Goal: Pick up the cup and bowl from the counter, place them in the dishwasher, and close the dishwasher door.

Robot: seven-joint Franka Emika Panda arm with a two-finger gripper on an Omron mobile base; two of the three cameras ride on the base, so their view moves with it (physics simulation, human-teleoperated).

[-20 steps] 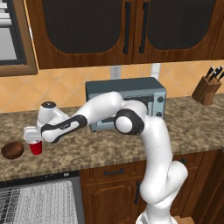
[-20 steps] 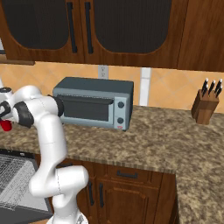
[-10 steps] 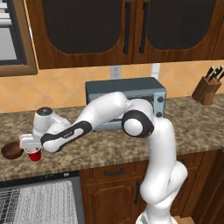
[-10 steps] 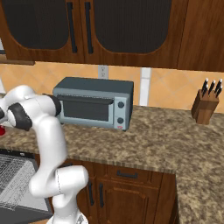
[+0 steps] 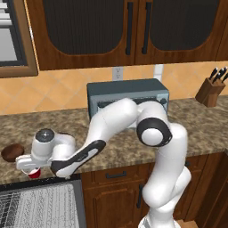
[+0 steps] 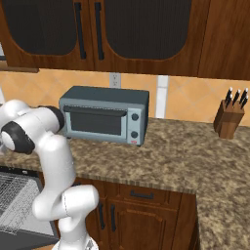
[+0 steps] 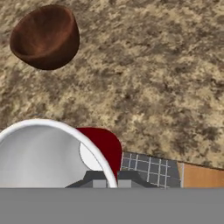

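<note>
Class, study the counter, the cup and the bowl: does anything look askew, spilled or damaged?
Nothing stands out. The cup is upright in the gripper, at the counter's front edge, not yet over the dishwasher rack. The bowl sits upright, intact.

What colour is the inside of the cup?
White; the cup shows its inside best in the hand view.

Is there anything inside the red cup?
Empty. The hand view looks into the cup, and its white inside is bare.

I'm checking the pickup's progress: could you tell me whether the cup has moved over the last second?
Yes. Held by the gripper, the cup has come toward the counter's front edge, away from the bowl.
</note>
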